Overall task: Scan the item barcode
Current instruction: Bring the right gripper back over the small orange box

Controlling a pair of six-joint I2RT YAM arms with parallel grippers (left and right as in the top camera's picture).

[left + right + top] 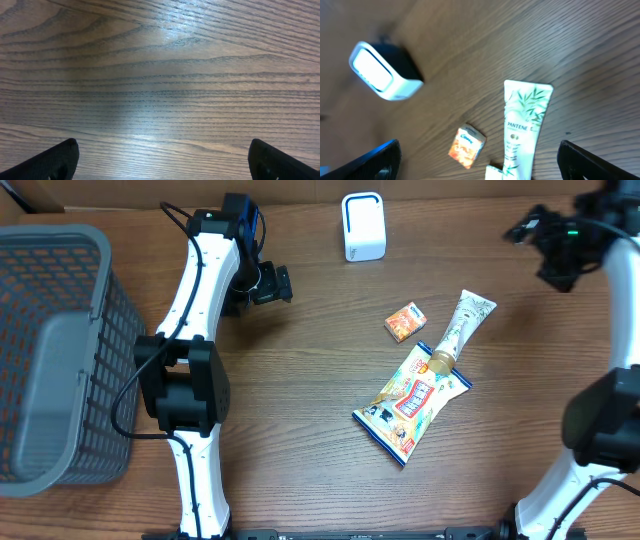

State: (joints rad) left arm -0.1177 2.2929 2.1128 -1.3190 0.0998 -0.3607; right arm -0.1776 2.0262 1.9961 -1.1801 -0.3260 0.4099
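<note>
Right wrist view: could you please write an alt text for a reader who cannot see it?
A white Pantene tube with green leaves lies on a wooden table, a small orange box to its left and a white barcode scanner at upper left. The right claw hangs open above them, holding nothing.

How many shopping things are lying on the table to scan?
3: a small orange box mid-table, a white tube just right of it, and a snack packet below both. None looks hidden.
</note>
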